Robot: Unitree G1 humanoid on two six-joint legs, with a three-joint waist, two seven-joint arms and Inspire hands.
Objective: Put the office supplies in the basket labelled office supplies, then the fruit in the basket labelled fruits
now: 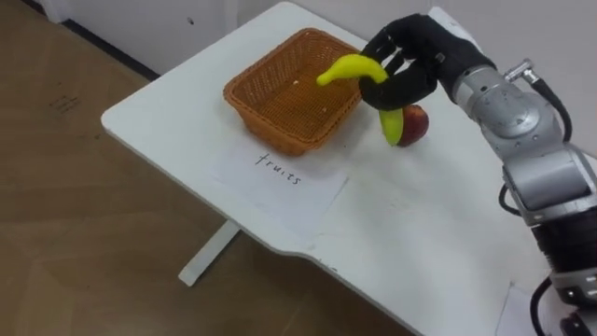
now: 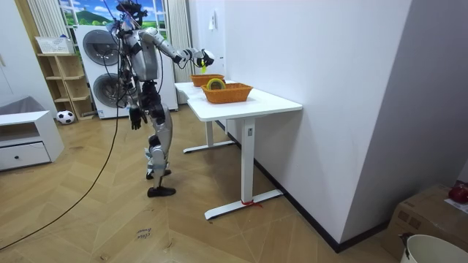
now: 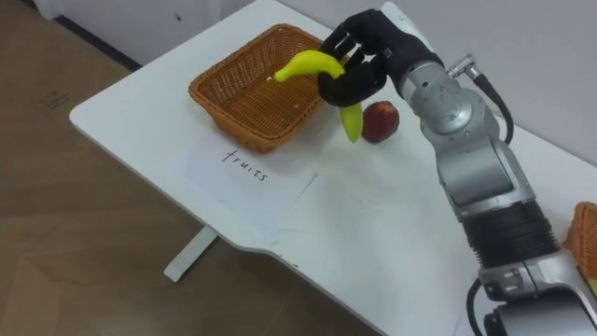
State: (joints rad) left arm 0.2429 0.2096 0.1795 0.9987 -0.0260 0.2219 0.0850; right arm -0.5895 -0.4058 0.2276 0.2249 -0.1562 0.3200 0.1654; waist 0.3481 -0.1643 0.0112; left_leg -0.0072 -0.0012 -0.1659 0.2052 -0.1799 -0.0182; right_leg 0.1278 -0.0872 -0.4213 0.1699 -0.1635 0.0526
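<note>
My right hand (image 1: 415, 61) is shut on a yellow banana (image 1: 349, 67), which hangs above the near right rim of an orange wicker basket (image 1: 256, 114) at the far side of the white table (image 1: 401, 233). The banana's upper end points over the basket and its lower end hangs outside it. A red apple (image 1: 415, 125) lies on the table just right of the basket, partly behind the banana. The basket's inside looks bare. In the room view I stand at the table's long side with my right arm stretched out, and my left hand (image 2: 135, 117) hangs at my side.
A paper label (image 1: 280, 173) lies in front of the fruit basket. A second orange basket (image 2: 228, 93) with items stands further along the table; its rim (image 3: 588, 238) shows at the right edge. A wall runs behind the table, with wood floor to my left.
</note>
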